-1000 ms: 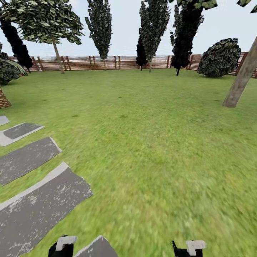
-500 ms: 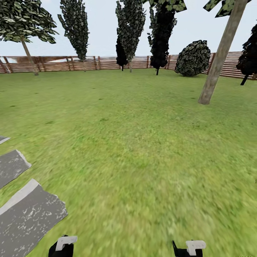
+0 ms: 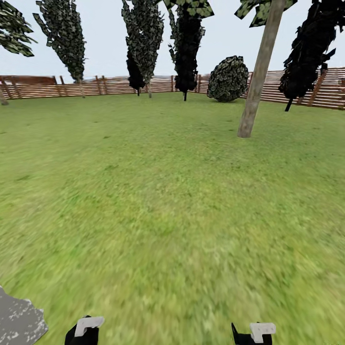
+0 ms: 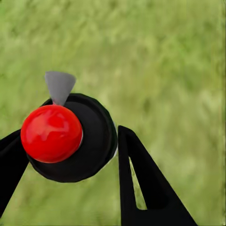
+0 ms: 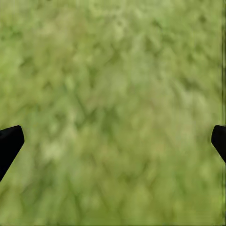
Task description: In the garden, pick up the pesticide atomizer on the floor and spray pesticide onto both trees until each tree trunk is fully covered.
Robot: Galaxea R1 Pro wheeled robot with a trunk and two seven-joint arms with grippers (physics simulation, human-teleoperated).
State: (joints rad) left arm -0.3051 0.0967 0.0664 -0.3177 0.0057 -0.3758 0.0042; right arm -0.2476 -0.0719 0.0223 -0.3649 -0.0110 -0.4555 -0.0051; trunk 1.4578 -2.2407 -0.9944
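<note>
Between the left gripper's (image 4: 70, 155) clamped fingers sits the pesticide atomizer (image 4: 70, 139); the head view adds a tree trunk (image 3: 258, 72) beyond; right gripper (image 5: 113, 143) spread wide.

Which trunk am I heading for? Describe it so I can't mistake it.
Follow the brown slat fence rightward past the round bush. In front of it, on the lawn, rises the tree trunk: thick, bare, grey-beige and leaning, unlike the thin-stemmed black cypresses around it.

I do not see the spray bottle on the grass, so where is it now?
In the left wrist view, the spray bottle sits between the fingers of the left gripper, its red top facing the camera, with only grass behind it.
</note>
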